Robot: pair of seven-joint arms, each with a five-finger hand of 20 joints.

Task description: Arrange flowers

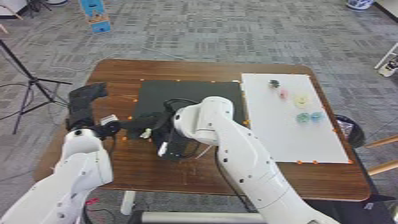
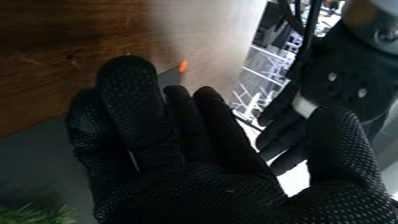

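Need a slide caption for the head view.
Two robot arms at a brown table, small flowers on a white sheet.

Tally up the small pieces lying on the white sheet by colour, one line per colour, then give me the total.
Dark piece: 1
Pink piece: 1
Pale yellow piece: 1
Blue-green pieces: 2
Total: 5

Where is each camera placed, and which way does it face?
Head view: on the robot's head, facing forward and down at the table; left arm and right arm show.
Right wrist view: on the right wrist, looking along the right robot hand toward table and left robot hand.
Both views share the table and both robot hands.
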